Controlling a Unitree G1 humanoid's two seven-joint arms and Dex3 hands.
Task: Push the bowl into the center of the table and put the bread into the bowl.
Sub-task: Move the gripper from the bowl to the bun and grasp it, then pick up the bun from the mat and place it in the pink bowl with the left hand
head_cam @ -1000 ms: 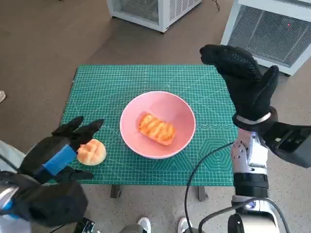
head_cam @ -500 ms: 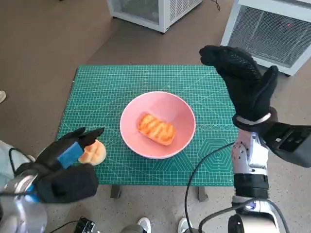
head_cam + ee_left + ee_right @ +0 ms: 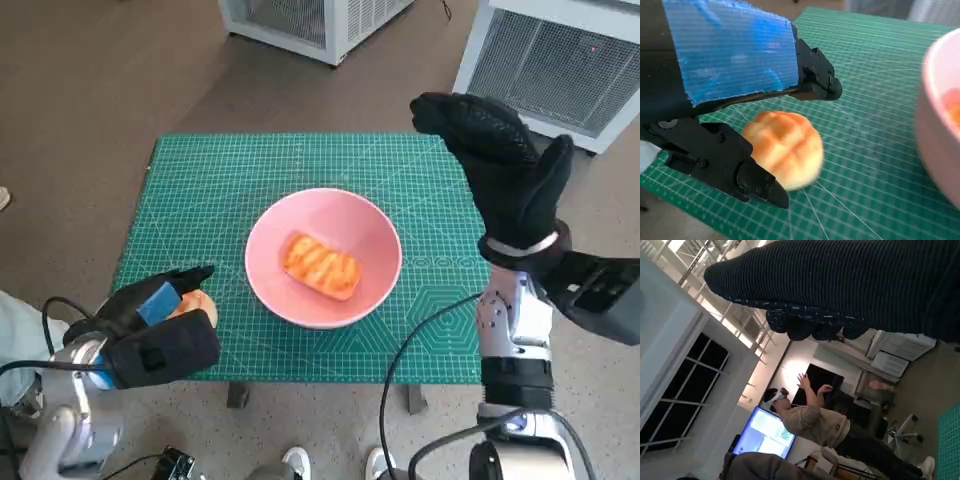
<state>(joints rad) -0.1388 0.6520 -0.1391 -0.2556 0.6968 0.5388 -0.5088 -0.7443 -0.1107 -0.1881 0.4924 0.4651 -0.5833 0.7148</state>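
At the table's (image 3: 300, 160) near left corner, the left hand (image 3: 150, 325) has its fingers spread around a round golden bun (image 3: 785, 147) lying on the green cutting mat; whether they touch it I cannot tell. Just right of it, in the middle of the table, stands the pink bowl (image 3: 375, 240), with a grilled piece of bread (image 3: 322, 265) inside. Farther right, the right hand (image 3: 500, 170) is raised above the table's right edge, fingers extended and holding nothing.
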